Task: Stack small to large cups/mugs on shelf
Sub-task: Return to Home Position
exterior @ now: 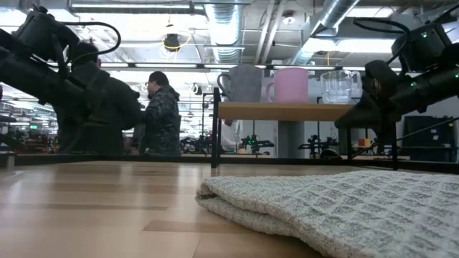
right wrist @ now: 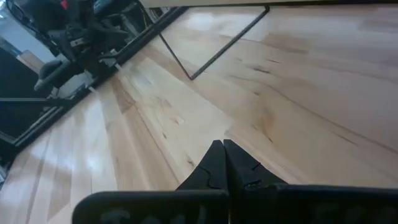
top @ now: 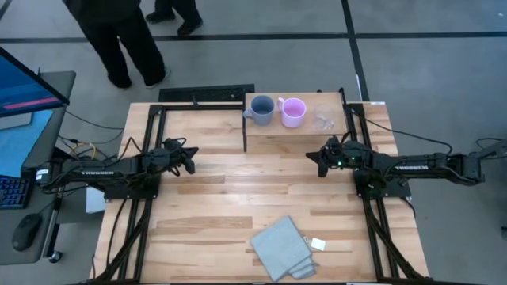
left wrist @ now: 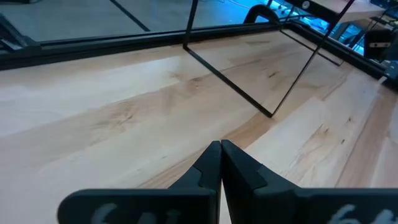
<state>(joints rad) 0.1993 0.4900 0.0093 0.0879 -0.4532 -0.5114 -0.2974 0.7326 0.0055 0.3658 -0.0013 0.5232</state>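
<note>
Three vessels stand upright in a row on the light-wood shelf (top: 295, 133) at the table's far side: a blue-grey handled mug (top: 262, 109) on the left, a pink-lilac mug (top: 293, 112) in the middle, a clear cup (top: 324, 116) on the right. They also show in the low view: the blue-grey mug (exterior: 242, 83), the pink mug (exterior: 290, 85), the clear cup (exterior: 337, 86). My left gripper (top: 192, 156) is shut and empty, left of the shelf. My right gripper (top: 315, 157) is shut and empty, just near of the shelf's right part. Each wrist view shows its fingers closed over bare tabletop, the left gripper (left wrist: 220, 147) and the right gripper (right wrist: 222, 144).
A folded grey-blue cloth (top: 282, 248) lies near the table's front edge, with a small white tag (top: 318, 245) beside it. The shelf's thin black legs (left wrist: 272, 114) stand on the tabletop. Two people (exterior: 161, 115) stand beyond the table's far left. A desk with a monitor (top: 20, 79) is at the left.
</note>
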